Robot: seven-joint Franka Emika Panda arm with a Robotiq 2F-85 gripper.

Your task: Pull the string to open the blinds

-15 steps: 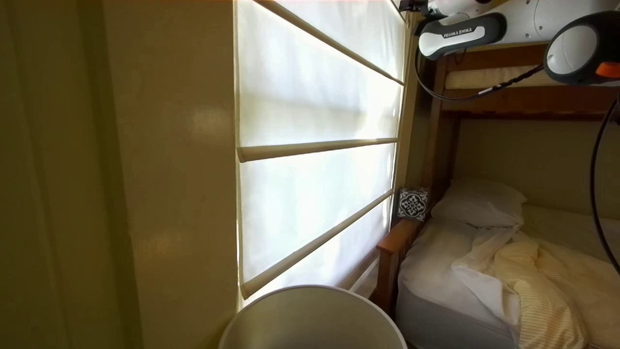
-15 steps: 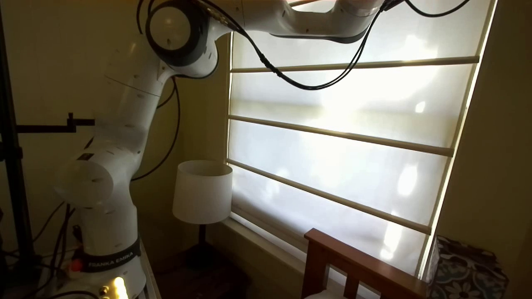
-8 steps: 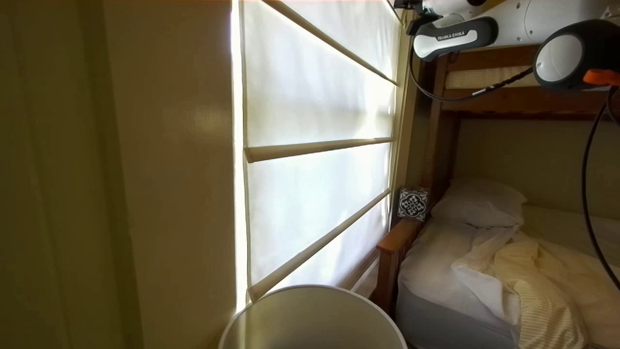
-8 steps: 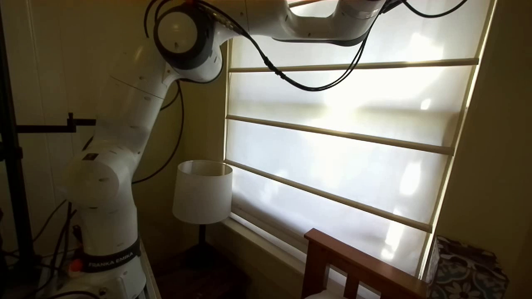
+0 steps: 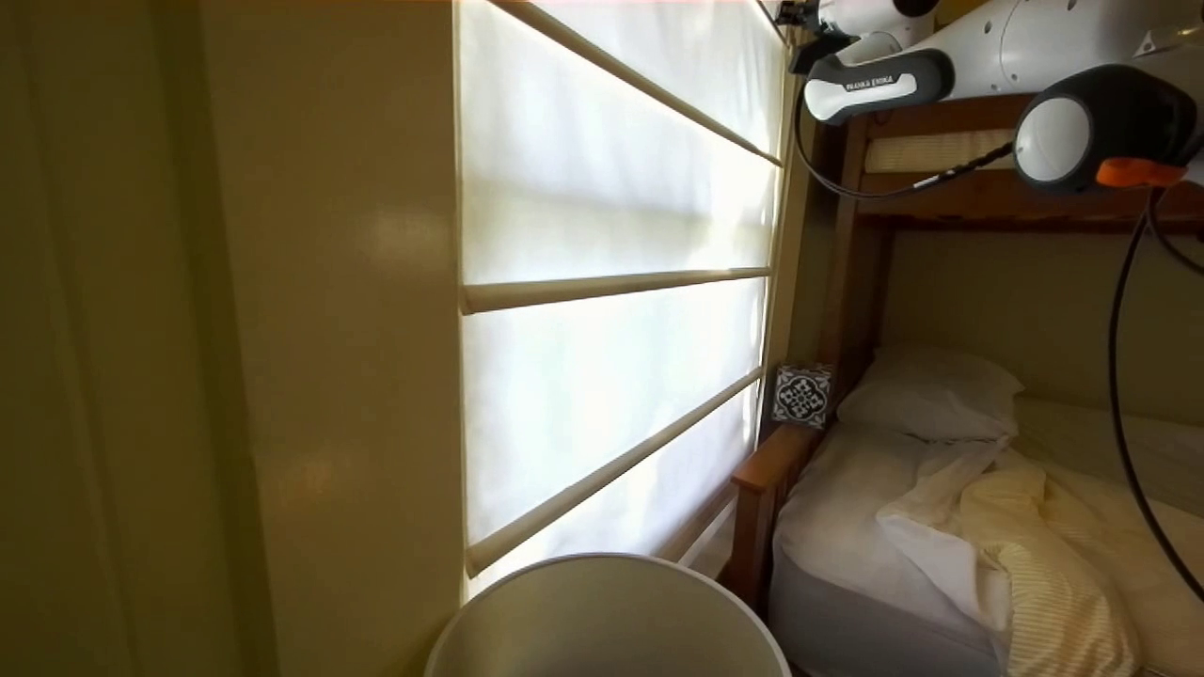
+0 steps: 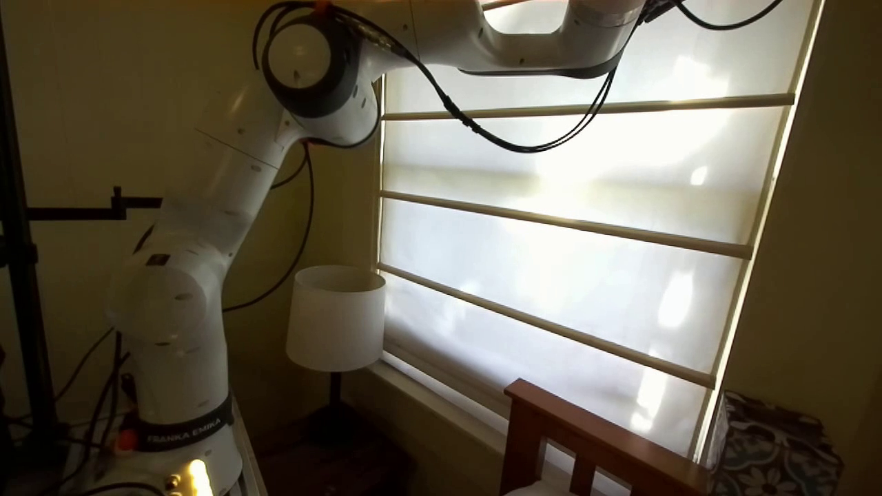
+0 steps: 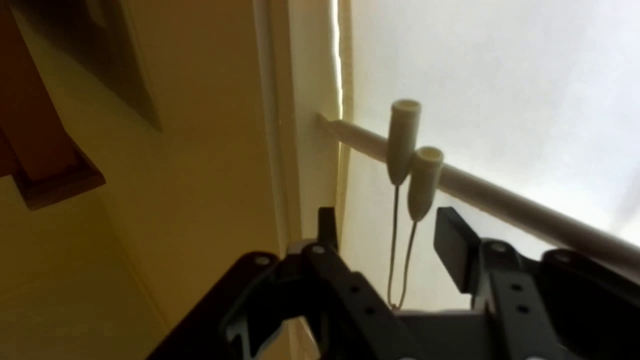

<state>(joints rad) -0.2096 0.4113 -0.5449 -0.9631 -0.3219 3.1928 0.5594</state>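
The blinds are a large cream-white shade with cross ribs, lowered over the window in both exterior views point(image 5: 611, 226) point(image 6: 551, 275); the shade also shows in the wrist view point(image 7: 500, 75). In the wrist view the string point(image 7: 393, 240) is two thin cords meeting at a knot point(image 7: 395, 306), each ending in a cream tassel point(image 7: 403, 140) point(image 7: 425, 182). My gripper point(image 7: 390, 237) is open. The cords pass between its fingers, apart from both; the tassels lie beyond the fingertips. In an exterior view the gripper point(image 5: 798, 13) shows only partly at the top edge.
A lamp with a white shade point(image 6: 335, 320) stands by the window, below the arm. A wooden bunk bed point(image 5: 781, 456) and a patterned box point(image 5: 802, 395) are by its far side. The window frame point(image 7: 312, 150) and wall are close to the gripper. Cables point(image 6: 482, 134) hang from the arm.
The arm has shifted slightly, its elbow lower and nearer the window. The shade swung sideways half a second ago, opening a bright gap at its edge, and is back now.
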